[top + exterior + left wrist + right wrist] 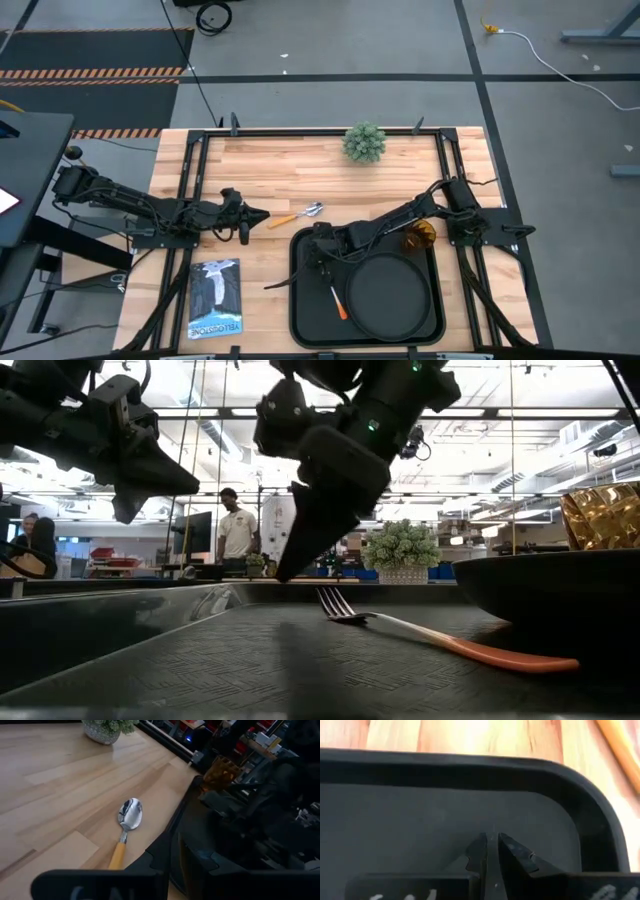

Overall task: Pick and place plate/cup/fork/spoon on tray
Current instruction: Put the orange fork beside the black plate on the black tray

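Observation:
The black tray lies at the table's near middle. On it are the round black plate, the fork lying flat left of the plate, with its tines toward the far side, and the amber cup at the far right corner. The spoon lies on the wood beyond the tray's far left corner, and its bowl shows in the left wrist view. My right gripper is shut and empty, low over the tray's far left corner. My left gripper is shut, in the air just left of the spoon's handle.
A small potted plant stands at the table's far edge. A blue booklet lies left of the tray. Black frame rails run along the table's sides. People stand in the room beyond.

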### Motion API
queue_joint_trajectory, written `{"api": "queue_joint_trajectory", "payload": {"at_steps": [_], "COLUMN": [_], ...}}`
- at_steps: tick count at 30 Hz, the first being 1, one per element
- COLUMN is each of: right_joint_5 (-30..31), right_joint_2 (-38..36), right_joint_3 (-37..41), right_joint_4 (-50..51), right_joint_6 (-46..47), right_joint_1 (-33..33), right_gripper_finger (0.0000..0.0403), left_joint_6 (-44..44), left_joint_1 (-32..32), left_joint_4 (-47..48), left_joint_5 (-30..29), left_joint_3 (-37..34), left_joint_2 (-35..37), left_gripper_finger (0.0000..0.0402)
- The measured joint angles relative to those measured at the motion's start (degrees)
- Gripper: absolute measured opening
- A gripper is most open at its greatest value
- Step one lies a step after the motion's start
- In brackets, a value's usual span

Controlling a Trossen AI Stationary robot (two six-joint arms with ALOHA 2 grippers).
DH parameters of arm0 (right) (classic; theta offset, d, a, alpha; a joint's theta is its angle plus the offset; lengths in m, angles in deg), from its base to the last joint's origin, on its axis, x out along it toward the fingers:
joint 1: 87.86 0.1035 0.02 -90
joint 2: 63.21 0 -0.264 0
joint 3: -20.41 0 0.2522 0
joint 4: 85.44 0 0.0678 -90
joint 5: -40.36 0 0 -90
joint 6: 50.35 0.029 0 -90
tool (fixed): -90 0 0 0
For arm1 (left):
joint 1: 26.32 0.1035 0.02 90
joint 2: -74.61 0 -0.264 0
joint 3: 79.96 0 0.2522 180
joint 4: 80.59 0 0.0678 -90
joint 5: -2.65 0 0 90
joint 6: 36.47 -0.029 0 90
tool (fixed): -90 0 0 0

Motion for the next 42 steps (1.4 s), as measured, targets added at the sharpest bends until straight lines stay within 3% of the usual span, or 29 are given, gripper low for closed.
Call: {"api": "queue_joint_trajectory", "payload": {"at_steps": [9,21,42], "right_joint_5": [-2.83,0.14,-3.03], "right_joint_2": [-0.02,0.0,0.0], "right_joint_3": [-1.3,-1.84,-1.84], "right_joint_4": [0.03,4.52,10.74], "right_joint_6": [5.97,0.67,-2.27], "right_joint_1": [0.86,1.21,1.01], "right_gripper_finger": [0.0024,0.001,0.001], "left_joint_6": [-0.04,-0.03,-0.01], "left_joint_1": [0.0,0.0,0.0], "left_joint_4": [0.02,0.06,0.07], "left_joint_5": [-3.21,-4.7,-4.67], "left_joint_3": [0.0,0.0,0.0], "left_joint_2": [0.0,0.0,0.0], "left_gripper_finger": [0.0043,0.0043,0.0043]}}
